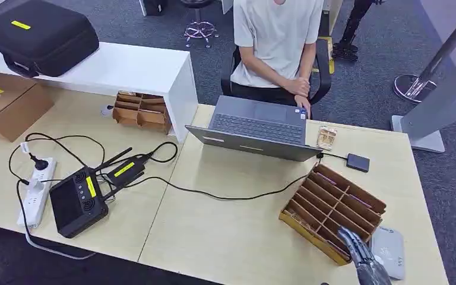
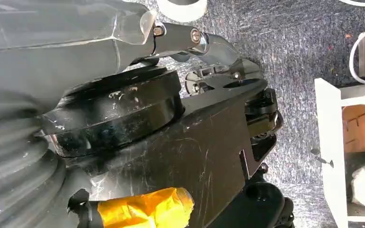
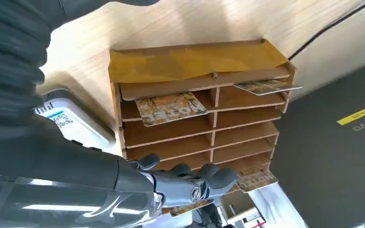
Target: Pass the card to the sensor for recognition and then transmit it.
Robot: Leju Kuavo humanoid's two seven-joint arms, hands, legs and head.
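Pale wooden surface (image 1: 231, 231) over grey carpet (image 1: 368, 89), laptop (image 1: 255, 127) at centre frame, a seated person (image 1: 279, 41) behind it at top. Lower right, the right hand (image 1: 361, 252) hangs over the card rack (image 1: 332, 211) beside the grey sensor (image 1: 390, 250); its fingers (image 3: 204, 178) grip nothing.

The right hand (image 1: 361, 254) is cut off by the head view's lower edge. Its fingertips (image 3: 221, 179) hide part of the card rack (image 3: 199, 121); they hold no card.

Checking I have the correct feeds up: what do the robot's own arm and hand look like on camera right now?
In the head view the right hand has dark grey segmented fingers on a silver-grey forearm. The right wrist view shows a grey ribbed cover, glossy dark casing and metallic grey fingers with small round screws. The left wrist view shows a grey ribbed cover too.
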